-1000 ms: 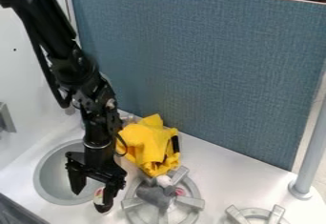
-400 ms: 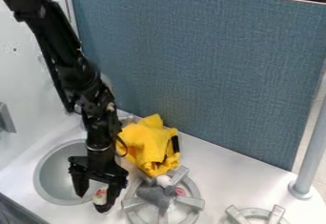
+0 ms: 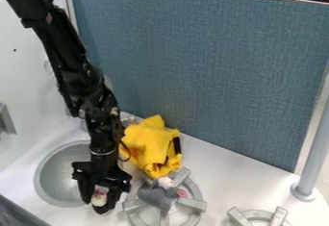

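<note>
I can't make out any words, numbers or signs on anything here from where I stand.

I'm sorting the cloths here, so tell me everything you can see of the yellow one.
The yellow cloth looks like soft fabric, bunched in a creased heap with a peak on top. A black patch shows at its right. It sits on the counter behind the nearest burner; contact there is unclear.
</note>
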`<state>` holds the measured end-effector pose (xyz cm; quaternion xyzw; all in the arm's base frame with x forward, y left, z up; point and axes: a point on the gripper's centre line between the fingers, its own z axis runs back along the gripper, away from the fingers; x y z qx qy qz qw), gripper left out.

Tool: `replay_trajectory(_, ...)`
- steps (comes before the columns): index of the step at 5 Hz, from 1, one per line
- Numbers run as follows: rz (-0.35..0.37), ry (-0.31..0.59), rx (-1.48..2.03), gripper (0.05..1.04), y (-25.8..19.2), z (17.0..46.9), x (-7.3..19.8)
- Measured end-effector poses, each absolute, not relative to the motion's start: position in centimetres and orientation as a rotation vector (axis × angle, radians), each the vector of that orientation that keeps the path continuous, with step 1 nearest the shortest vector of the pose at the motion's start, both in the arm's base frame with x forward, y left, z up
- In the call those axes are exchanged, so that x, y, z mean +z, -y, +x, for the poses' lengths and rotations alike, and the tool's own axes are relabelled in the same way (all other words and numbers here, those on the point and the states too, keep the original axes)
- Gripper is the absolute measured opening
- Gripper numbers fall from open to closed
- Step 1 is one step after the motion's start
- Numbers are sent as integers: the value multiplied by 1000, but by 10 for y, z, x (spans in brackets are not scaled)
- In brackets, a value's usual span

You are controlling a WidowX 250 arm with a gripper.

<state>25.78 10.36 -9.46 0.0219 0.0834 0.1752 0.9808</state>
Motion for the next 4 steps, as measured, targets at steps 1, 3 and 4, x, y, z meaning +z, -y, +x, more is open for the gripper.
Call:
replay_trajectory(1,69,-120,319,580,-86,260,-54)
replay_trajectory(3,109,-26,118,575,-8,296,25)
replay_trajectory(4,96,-8,-33,575,46,338,18)
